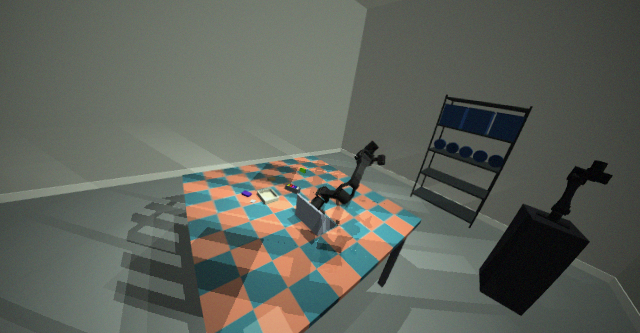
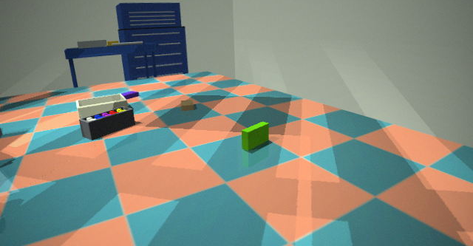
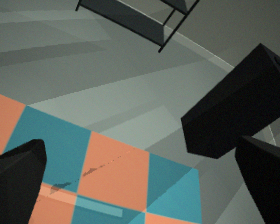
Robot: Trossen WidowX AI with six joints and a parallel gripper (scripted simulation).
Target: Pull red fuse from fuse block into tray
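Observation:
The red fuse (image 2: 112, 112) sits in the black fuse block (image 2: 111, 126) (image 1: 288, 189), between a purple fuse (image 2: 105, 114) and a yellow fuse (image 2: 120, 110). A blue fuse (image 2: 97, 117) and a white fuse (image 2: 90, 119) sit further along the row. The cream tray (image 2: 86, 109) (image 1: 275, 200) stands beside the block; no fuse shows in it, though its floor is hidden in the exterior view. My gripper (image 3: 143, 148) is open with nothing between the fingers. The arm (image 1: 356, 178) holds it high, away from block and tray, facing the table's edge and floor.
A grey upright panel (image 1: 310, 214) stands by the arm's base. A green block (image 2: 255, 136) (image 1: 302, 170), a tan block (image 2: 187, 105) and a violet block (image 2: 130, 94) (image 1: 246, 193) lie on the table. A pedestal (image 1: 532, 258) with another arm stands beyond the table.

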